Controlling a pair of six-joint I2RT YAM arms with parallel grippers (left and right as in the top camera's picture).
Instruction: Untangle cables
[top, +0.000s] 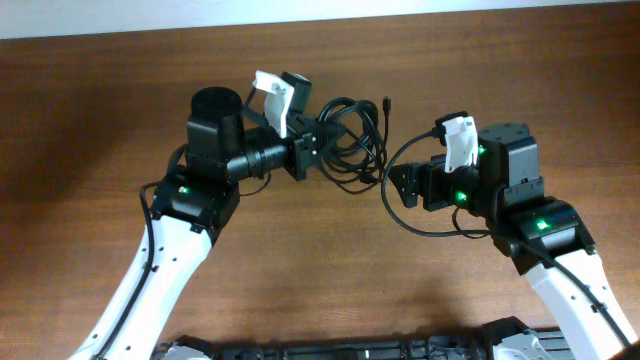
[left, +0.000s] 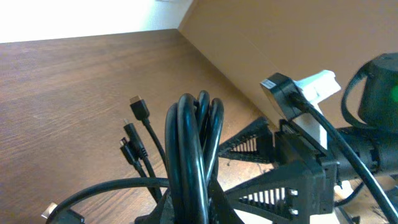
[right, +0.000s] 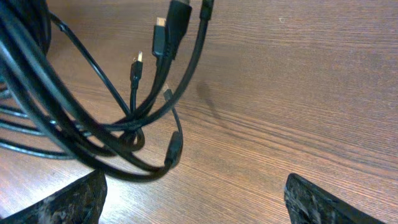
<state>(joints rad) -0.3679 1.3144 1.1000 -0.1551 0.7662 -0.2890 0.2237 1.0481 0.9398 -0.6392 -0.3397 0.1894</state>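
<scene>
Pinching the cables (left: 186, 149) in left hand (top: 312, 148), right hand (top: 393, 185) spread, just beside them.

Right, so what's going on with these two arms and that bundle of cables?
The left claw is shut on a clump of looped black cables at the wooden table. The right claw is open beside the clump, gripping nothing. Several plug ends stick out loose, but the loops are not yet separated.

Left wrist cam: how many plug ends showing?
4 plug ends. Three fan up just left of the looped cables: that top one, middle, lowest. Fourth is cut off at the bottom-left edge. More may be hidden.
</scene>
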